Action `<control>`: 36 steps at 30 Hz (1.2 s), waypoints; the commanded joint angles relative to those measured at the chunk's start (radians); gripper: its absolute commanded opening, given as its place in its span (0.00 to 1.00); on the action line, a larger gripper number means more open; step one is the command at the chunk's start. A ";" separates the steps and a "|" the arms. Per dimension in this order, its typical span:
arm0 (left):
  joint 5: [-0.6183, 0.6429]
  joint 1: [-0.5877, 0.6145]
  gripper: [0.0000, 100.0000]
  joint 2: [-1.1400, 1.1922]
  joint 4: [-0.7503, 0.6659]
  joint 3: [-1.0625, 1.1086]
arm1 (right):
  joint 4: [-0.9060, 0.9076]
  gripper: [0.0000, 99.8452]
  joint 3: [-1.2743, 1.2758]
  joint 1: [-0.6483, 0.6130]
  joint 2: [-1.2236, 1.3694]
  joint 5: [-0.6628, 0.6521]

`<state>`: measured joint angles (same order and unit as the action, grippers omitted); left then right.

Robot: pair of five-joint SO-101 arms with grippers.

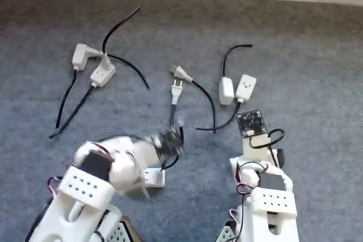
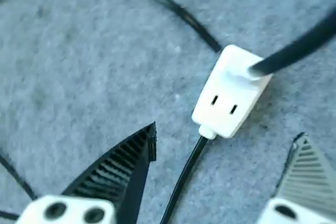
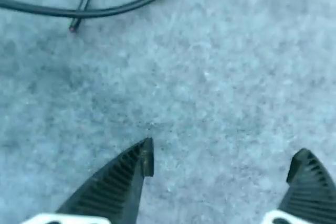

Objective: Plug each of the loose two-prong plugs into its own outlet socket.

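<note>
Left gripper (image 2: 226,134) fingers spread wide, empty, over white outlet socket (image 2: 228,95) lying slots-up on grey carpet (image 2: 79,51). Loose two-prong plug (image 1: 180,73) mid-carpet, unplugged. Likely light, hard plastic, springy cord tugging back; best pinched across body sides, behind prongs. Right gripper (image 3: 226,149) fingers open, empty, above carpet.

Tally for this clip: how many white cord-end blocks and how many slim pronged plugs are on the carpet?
White cord-end blocks: 5
Slim pronged plugs: 2
Total: 7
</note>
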<state>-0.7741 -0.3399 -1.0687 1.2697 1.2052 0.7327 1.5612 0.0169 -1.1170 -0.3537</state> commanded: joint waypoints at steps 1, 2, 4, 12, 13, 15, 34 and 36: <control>-0.002 -0.070 0.38 -0.028 -0.037 0.035 | -0.015 0.38 -0.002 -0.002 0.007 0.005; -0.003 -0.070 0.38 -0.028 -0.060 0.047 | -0.015 0.38 -0.002 -0.002 0.007 0.003; -0.006 -0.070 0.38 -0.024 -0.114 0.085 | -0.015 0.38 -0.002 -0.002 0.007 0.003; -0.044 -0.074 0.31 -0.024 -0.216 0.165 | -0.015 0.38 -0.001 -0.002 0.007 0.003; -0.046 -0.074 0.29 -0.024 -0.215 0.168 | -0.015 0.38 -0.001 -0.002 0.007 0.003; -0.048 -0.076 0.24 -0.024 -0.215 0.168 | -0.015 0.38 -0.001 -0.002 0.007 0.003; -0.147 -0.068 0.03 -0.025 -0.204 0.220 | -0.015 0.38 0.001 -0.004 0.007 0.002; -0.146 -0.068 0.05 -0.030 -0.190 0.220 | -0.015 0.38 0.001 -0.004 0.007 0.002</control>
<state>-0.9198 -0.4135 -1.0978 1.0687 1.4323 0.7327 1.5673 0.0169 -1.1170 -0.3537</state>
